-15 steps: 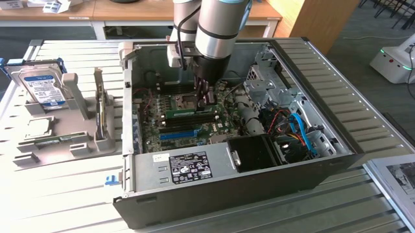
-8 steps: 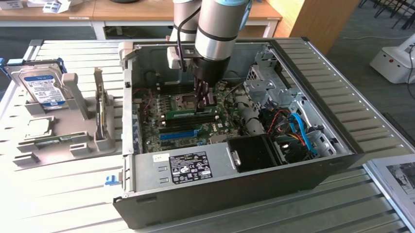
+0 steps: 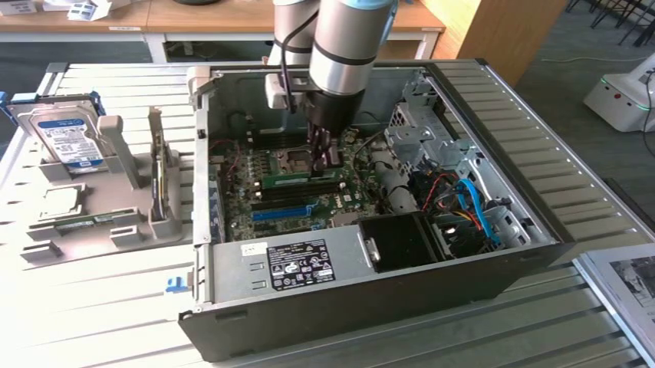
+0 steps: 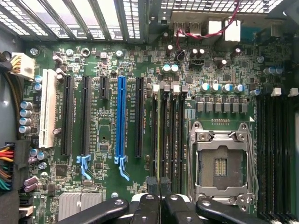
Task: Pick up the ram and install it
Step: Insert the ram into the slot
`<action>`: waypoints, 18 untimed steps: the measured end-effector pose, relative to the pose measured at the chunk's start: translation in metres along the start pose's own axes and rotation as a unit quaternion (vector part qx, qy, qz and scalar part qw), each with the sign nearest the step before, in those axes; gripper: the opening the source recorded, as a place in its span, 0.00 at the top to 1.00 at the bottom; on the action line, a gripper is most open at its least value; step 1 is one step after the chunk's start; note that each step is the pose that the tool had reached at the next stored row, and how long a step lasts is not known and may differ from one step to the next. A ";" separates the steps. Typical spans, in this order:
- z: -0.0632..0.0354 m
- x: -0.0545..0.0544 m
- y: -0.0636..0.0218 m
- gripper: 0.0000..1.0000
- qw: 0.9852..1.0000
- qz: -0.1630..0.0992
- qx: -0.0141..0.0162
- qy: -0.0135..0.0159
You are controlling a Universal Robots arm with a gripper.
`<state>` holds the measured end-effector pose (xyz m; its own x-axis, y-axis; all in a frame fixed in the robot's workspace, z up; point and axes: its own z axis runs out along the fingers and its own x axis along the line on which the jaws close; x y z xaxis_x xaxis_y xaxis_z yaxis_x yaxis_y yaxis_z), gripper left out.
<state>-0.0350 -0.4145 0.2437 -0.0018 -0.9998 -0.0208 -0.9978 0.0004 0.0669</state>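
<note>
Open computer case [image 3: 338, 307] holds motherboard [image 3: 274, 213] and ram [image 3: 294, 182]

The case [image 3: 358, 318] is open on top, so the motherboard [image 3: 244, 218] can be reached from above. The power supply [image 3: 297, 264], fan housing [image 3: 404, 239] and drive cage [image 3: 419, 130] with cables [image 3: 465, 201] block 2 sides. The gripper [image 3: 329, 162] takes up the space over the memory slots [image 3: 302, 189].
</note>
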 end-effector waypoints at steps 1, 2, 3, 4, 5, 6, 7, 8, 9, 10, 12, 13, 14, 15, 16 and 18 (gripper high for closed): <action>0.0000 0.000 -0.0006 0.89 1.000 0.000 0.000 0.000; 0.0000 0.000 -0.0012 0.89 1.000 0.001 0.000 0.000; -0.0001 0.000 -0.0015 0.89 1.000 0.001 0.000 0.000; -0.0001 0.000 -0.0015 0.89 1.000 0.001 0.000 0.000; -0.0001 0.000 -0.0015 0.89 1.000 0.001 0.000 0.000; -0.0001 0.000 -0.0015 0.89 1.000 0.001 0.000 0.000; -0.0001 0.000 -0.0015 0.89 1.000 0.001 0.000 0.000; 0.0000 0.000 -0.0016 0.89 1.000 0.002 0.000 0.000; 0.0000 0.000 -0.0016 0.89 1.000 0.003 0.000 0.000; 0.0000 0.000 -0.0016 0.89 1.000 0.004 0.000 0.000; 0.0001 0.000 -0.0016 0.89 1.000 0.004 0.000 0.000; 0.0001 0.000 -0.0016 0.89 1.000 0.004 0.000 0.000; 0.0001 0.000 -0.0016 0.89 1.000 0.004 0.000 0.000; 0.0001 0.000 -0.0016 0.89 1.000 0.004 0.000 0.000; 0.0005 0.000 -0.0016 0.89 1.000 0.004 0.000 0.000; 0.0014 0.000 -0.0017 0.89 1.000 0.004 0.000 0.000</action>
<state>-0.0334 -0.4145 0.2422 -0.0095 -0.9997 -0.0210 -0.9978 0.0081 0.0661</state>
